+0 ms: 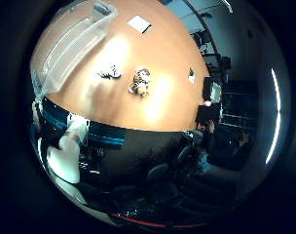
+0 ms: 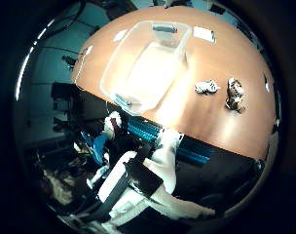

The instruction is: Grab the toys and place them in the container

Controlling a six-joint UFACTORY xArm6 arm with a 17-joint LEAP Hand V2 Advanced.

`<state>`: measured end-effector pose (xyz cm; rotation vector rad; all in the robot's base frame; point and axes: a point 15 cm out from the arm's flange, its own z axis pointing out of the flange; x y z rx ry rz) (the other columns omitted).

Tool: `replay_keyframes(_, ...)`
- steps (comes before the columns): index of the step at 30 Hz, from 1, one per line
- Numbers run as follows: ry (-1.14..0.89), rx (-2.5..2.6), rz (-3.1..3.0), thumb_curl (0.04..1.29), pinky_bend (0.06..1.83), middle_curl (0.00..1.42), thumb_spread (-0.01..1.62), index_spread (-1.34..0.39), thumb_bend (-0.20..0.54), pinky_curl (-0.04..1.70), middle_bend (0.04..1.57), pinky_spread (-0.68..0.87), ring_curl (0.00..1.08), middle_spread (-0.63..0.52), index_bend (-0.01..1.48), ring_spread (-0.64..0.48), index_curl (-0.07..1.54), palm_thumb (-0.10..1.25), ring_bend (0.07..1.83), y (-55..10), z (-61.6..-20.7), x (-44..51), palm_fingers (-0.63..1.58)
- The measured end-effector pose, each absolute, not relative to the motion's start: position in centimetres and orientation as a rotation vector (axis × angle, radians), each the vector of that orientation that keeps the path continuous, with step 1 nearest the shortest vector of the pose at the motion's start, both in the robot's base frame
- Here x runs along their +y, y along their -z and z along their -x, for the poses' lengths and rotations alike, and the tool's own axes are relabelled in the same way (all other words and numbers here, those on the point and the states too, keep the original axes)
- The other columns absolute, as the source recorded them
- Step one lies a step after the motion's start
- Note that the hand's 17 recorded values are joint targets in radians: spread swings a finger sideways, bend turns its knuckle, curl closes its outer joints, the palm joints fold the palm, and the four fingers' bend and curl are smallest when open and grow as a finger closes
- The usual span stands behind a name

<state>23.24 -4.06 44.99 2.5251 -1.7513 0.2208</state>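
Note:
Two small toys lie side by side on the wooden table (image 1: 163, 102): a grey and white toy (image 1: 110, 72) and a striped orange and white toy (image 1: 140, 82). In the right thumb side palm view they lie beside the clear plastic container (image 2: 148, 60), the grey toy (image 2: 206, 88) nearer to it than the striped toy (image 2: 234, 94). The container stands open and empty on the table. My right hand (image 2: 138, 175) is high above the table's near edge, away from the toys, with white fingers (image 1: 66, 146) relaxed and nothing between them.
A white sheet of paper (image 1: 138, 23) lies on the table beyond the toys. A small dark object (image 1: 191, 74) sits near the table's edge. Chairs and dark equipment (image 1: 208, 107) stand on the floor around the table.

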Motion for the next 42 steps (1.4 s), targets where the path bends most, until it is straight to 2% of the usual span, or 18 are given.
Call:
replay_keyframes(9,-0.255,-1.800,-2.477,0.25,0.47,0.33,1.02,-0.42,-0.030,0.25,0.20,0.40,0.23,-0.02,0.16,0.15,0.26,0.26,0.40,-45.9,-23.7,-8.2,0.19)
replay_keyframes(12,-0.300,-1.847,-2.445,0.25,0.47,0.33,1.01,-0.43,-0.032,0.25,0.21,0.40,0.23,-0.03,0.16,0.15,0.26,0.23,0.41,-46.0,-25.0,-10.6,0.22)
replay_keyframes(18,-0.229,-1.942,-2.378,0.25,0.46,0.33,1.00,-0.41,-0.027,0.25,0.21,0.40,0.23,-0.03,0.16,0.15,0.26,0.21,0.41,-44.9,-26.2,-15.1,0.23)
replay_keyframes(26,-0.246,-2.226,-2.241,0.26,0.48,0.34,1.00,-0.39,-0.027,0.25,0.24,0.40,0.23,-0.04,0.16,0.14,0.26,0.20,0.43,-42.3,-28.9,-21.5,0.25)
replay_keyframes(42,-0.065,-2.546,-1.978,0.26,0.41,0.33,1.01,-0.29,-0.025,0.26,0.21,0.43,0.22,0.10,0.16,0.20,0.27,0.22,0.35,-31.6,-33.7,-28.4,0.18)
